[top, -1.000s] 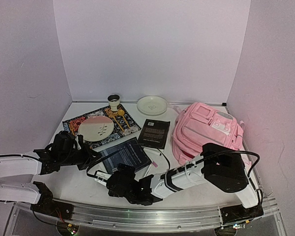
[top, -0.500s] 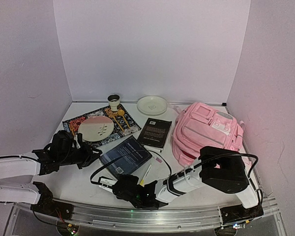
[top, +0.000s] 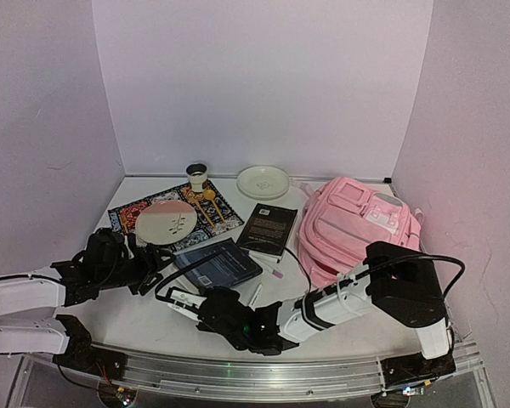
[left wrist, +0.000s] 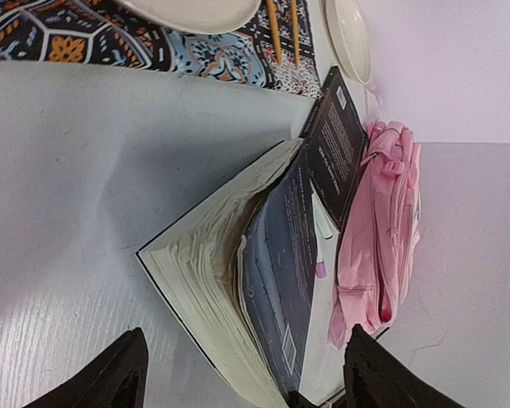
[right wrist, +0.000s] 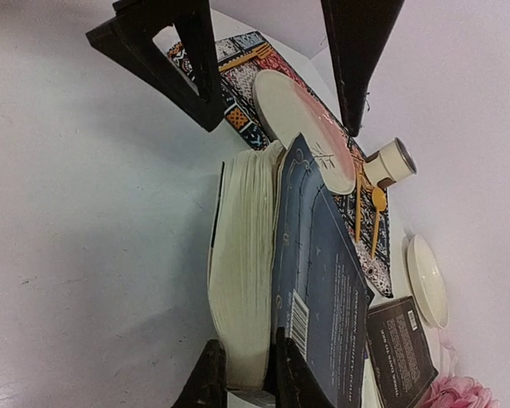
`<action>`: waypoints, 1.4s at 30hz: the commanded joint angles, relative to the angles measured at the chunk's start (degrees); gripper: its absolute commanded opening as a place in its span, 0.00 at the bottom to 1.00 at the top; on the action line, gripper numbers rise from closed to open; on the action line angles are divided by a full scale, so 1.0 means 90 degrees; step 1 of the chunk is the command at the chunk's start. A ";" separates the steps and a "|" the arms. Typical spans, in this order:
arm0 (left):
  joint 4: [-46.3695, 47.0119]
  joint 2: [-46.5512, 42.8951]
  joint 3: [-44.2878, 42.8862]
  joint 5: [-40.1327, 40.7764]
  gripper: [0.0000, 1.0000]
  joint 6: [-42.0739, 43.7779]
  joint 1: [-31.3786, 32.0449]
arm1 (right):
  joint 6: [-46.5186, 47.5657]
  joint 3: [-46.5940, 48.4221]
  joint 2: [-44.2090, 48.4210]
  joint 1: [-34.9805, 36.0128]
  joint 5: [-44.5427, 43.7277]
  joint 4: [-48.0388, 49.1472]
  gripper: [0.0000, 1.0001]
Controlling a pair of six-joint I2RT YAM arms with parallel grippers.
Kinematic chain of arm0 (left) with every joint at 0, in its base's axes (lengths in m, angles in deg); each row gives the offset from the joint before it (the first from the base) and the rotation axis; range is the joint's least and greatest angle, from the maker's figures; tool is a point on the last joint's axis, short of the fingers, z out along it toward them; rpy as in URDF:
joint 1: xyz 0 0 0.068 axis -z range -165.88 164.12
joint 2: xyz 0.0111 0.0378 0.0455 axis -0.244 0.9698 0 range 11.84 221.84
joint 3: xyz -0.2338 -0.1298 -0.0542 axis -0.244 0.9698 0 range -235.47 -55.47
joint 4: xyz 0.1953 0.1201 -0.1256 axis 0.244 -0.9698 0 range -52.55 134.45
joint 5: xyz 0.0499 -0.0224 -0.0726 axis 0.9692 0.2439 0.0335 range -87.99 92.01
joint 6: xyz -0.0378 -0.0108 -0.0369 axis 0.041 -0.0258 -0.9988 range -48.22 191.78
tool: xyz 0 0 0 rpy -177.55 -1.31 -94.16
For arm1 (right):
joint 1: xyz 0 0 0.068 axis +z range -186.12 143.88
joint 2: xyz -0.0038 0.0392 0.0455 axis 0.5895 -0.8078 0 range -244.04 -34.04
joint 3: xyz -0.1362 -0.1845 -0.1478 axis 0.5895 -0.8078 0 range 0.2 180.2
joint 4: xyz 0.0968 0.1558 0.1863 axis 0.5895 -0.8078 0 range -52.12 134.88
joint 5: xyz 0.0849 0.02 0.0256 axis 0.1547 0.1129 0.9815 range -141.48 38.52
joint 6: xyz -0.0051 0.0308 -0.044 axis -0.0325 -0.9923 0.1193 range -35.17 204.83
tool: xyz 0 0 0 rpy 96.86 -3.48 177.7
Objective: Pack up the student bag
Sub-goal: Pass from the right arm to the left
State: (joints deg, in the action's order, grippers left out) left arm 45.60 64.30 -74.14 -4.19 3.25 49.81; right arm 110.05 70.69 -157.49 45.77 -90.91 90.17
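Observation:
The student bag [top: 357, 225], a pink backpack, lies at the right of the table; its side shows in the left wrist view [left wrist: 382, 221]. A thick blue book [top: 219, 263] lies left of it. My right gripper [top: 206, 295] is shut on the near corner of that book's page block [right wrist: 242, 374], and the blue cover [right wrist: 323, 280] stands a little apart from the pages. My left gripper [left wrist: 251, 382] is open, its fingers wide on either side of the book's far end [left wrist: 238, 280] without touching it. A black book [top: 268, 228] lies between the blue book and the bag.
A patterned mat [top: 127, 214] at the back left carries a pink-and-white plate [top: 166, 221], yellow utensils [top: 209, 202] and a small cup [top: 197, 176]. A cream plate [top: 263, 181] sits at the back. Two pens [top: 257, 293] lie by the blue book. Walls enclose three sides.
The left gripper is still open beside the blue book. The right gripper has closed on the book's near corner, and the book has turned and shifted slightly.

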 commanded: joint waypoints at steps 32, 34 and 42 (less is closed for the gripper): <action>0.3018 0.2306 -0.0088 -0.0578 0.71 -0.1320 0.0166 | -0.0400 -0.0043 0.0703 0.0058 0.0365 0.0731 0.07; 0.3093 0.2268 -0.0081 -0.0536 0.64 -0.1318 0.0166 | -0.0405 -0.0078 0.0710 0.0068 0.0377 0.0729 0.08; 0.3209 0.1941 0.0054 -0.0349 0.19 -0.1285 0.0166 | -0.0671 -0.0243 0.0917 0.0071 0.0468 0.0341 0.17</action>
State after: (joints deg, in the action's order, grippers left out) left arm 70.52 84.52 -73.03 -8.74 -8.42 51.12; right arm 107.73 68.85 -154.28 45.88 -87.62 92.38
